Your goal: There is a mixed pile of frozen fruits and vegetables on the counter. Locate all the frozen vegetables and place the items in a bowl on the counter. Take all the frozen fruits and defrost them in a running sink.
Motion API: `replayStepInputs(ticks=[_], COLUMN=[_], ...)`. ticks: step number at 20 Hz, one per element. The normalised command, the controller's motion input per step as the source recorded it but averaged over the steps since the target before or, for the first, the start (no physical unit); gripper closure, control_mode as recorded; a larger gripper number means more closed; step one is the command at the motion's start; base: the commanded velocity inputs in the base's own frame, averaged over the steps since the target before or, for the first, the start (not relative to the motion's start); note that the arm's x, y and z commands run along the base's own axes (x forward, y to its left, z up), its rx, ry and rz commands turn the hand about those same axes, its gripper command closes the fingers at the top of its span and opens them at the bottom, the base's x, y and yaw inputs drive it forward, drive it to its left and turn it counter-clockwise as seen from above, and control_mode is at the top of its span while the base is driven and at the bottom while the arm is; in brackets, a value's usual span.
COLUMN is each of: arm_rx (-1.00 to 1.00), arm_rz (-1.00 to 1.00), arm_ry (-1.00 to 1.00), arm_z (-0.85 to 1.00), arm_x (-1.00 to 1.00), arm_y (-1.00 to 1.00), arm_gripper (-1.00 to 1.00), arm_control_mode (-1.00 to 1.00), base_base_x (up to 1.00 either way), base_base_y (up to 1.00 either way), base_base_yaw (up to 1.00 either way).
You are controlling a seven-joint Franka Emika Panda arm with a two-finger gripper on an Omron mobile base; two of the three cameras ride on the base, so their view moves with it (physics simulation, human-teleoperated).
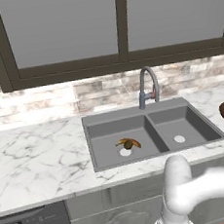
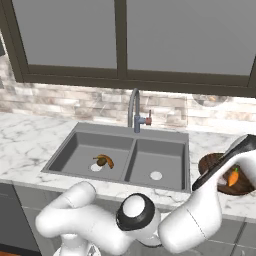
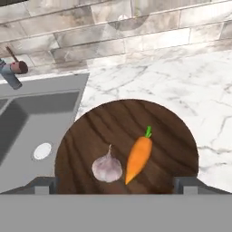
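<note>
Carrot and pale bulb lie side by side in the wooden bowl on the marble surface, pincer spread wide and empty above, banana and kiwi already in the sink, so running the tap looks next.

The bowl, dark reddish-brown with wood grain, takes the lower centre of the frame. Inside it the orange carrot lies with its green tip toward the top, and the pinkish-white bulb sits just beside it on the left. The white marble counter spreads to the right. At the left, the grey sink shows a pale drain, and the tap is in the upper left.
</note>
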Motion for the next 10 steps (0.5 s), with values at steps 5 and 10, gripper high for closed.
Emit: replayStepInputs(ticks=[5,10], arm_rx=[-0.22,-0.22], arm_rz=[0.05,0.09], arm_ry=[-0.22,-0.14], arm_z=[0.27,0.47], arm_x=[-0.51,-0.09], arm_y=[1.00,1.00], arm_gripper=[-1.00,-1.00], arm_control_mode=[-1.00,-1.00], base_base_x=[0.00,0.00], base_base_y=[0.00,0.00], base_base_yaw=[0.00,0.00])
